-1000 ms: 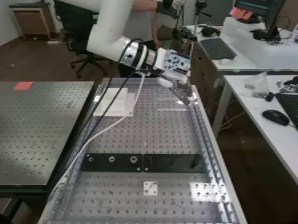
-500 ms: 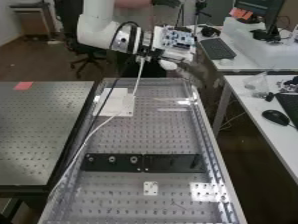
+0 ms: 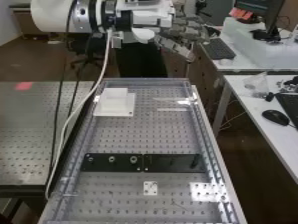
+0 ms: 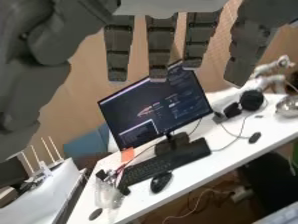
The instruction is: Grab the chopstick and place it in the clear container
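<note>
Beyond the far end of the perforated bench [image 3: 176, 135], the hand [image 3: 179, 34] hangs in the air, wide open: its fingers [image 4: 161, 47] reach out straight and slightly apart, with the thumb well out to one side. The white arm [image 3: 58, 16] comes in from the high view's upper left, and a white cable [image 3: 92, 101] droops from its wrist along the bench's left side.

On the bench, a white block [image 3: 114, 95] sits on a white plate [image 3: 127, 112] near the far left corner. Clear walls run along the bench's sides, and pale glints lie toward its far right; whether either belongs to the clear container cannot be told. Where the chopstick lies cannot be told either. Nearer, two dark strips [image 3: 176, 162] stretch across end to end, with a small white perforated plate [image 3: 150, 188] just in front.

Farther out, the wrist view takes in a white desk [image 4: 199, 179] bearing a monitor [image 4: 156, 107], a black keyboard [image 4: 166, 162], a black mouse [image 4: 160, 182] beside it and a crumpled clear bag [image 4: 108, 194].
</note>
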You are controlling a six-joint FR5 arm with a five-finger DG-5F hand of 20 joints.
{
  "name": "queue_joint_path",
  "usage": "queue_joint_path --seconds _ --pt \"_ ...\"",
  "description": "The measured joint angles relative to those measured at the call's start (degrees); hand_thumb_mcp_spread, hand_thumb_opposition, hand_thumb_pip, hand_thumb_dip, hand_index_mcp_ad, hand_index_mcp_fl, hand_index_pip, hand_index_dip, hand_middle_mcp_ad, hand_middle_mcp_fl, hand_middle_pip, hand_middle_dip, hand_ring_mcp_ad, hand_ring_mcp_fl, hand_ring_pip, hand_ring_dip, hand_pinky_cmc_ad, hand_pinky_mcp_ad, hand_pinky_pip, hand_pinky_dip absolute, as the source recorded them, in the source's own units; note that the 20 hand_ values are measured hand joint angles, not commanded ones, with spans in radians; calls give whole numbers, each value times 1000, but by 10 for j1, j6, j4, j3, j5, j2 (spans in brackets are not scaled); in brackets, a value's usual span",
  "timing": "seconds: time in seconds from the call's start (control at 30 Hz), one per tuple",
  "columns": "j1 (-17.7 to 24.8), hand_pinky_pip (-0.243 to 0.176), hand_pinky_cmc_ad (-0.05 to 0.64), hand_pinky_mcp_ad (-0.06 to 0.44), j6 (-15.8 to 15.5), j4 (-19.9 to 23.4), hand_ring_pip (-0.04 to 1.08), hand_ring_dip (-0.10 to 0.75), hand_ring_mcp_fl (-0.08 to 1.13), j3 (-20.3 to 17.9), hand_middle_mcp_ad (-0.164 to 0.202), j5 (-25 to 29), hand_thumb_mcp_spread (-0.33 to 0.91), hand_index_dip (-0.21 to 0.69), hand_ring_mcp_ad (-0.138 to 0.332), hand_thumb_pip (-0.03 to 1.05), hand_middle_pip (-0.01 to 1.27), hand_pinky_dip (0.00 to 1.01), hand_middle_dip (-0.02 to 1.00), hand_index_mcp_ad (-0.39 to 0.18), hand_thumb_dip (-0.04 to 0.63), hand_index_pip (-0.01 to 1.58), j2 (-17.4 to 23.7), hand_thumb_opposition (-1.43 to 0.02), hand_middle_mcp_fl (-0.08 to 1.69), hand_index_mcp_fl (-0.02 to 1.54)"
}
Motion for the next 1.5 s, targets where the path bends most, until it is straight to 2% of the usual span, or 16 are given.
queue_joint_path --seconds 0.13,0.17,0.27,0.3,0.37,0.43,0.53,0.7,0.93,1.0,1.17,1.23,1.27,1.5 --pt "-11 -120 515 396 -70 -17 93 138 21 -13 37 -20 162 232 133 332 120 222 248 -187 26 49 39 -682 77 192" --pt "-12 -124 515 393 -76 -19 87 133 21 -14 37 -22 161 218 133 332 122 223 236 -188 21 51 41 -682 75 157" --pt "-13 -124 515 396 -139 -32 93 126 23 -15 37 -26 164 204 133 349 138 202 236 -187 24 56 48 -688 77 141" --pt "-13 -124 515 393 -151 -34 89 113 23 -15 37 -27 164 187 133 367 138 194 216 -187 21 56 48 -688 77 141" --pt "-13 -124 515 393 -205 -47 86 96 23 -15 37 -37 164 169 133 393 140 176 211 -188 16 70 50 -689 77 141" --pt "-14 -124 515 393 -239 -63 86 96 23 -12 37 -44 164 164 133 403 140 176 211 -194 23 70 50 -691 77 143" --pt "-17 -129 515 396 -258 -78 86 96 23 -7 35 -58 159 164 129 403 140 176 209 -201 16 70 49 -696 77 143" --pt "-29 -138 515 393 -264 -97 87 96 23 10 28 -75 155 164 126 447 138 162 202 -197 23 70 41 -714 75 143" --pt "-35 -138 515 393 -260 -114 89 96 23 29 37 -73 145 164 124 449 140 162 202 -188 16 70 27 -714 77 143" --pt "-36 -138 515 394 -258 -117 89 96 23 33 26 -78 145 164 126 449 140 162 202 -201 16 70 24 -714 77 143" --pt "-39 -138 515 394 -241 -130 89 96 23 64 33 -29 145 164 126 449 140 162 202 -188 23 70 14 -714 77 140" --pt "-40 -138 511 393 -237 -133 89 96 19 72 44 -18 145 164 134 449 140 162 201 -188 23 70 11 -714 79 124" --pt "-39 -140 508 393 -234 -136 89 96 23 80 33 -16 145 164 131 449 140 162 202 -199 16 70 9 -714 75 126" --pt "-35 -138 524 394 -206 -150 89 96 19 115 35 8 147 164 129 445 140 162 202 -190 16 70 -12 -714 75 106"
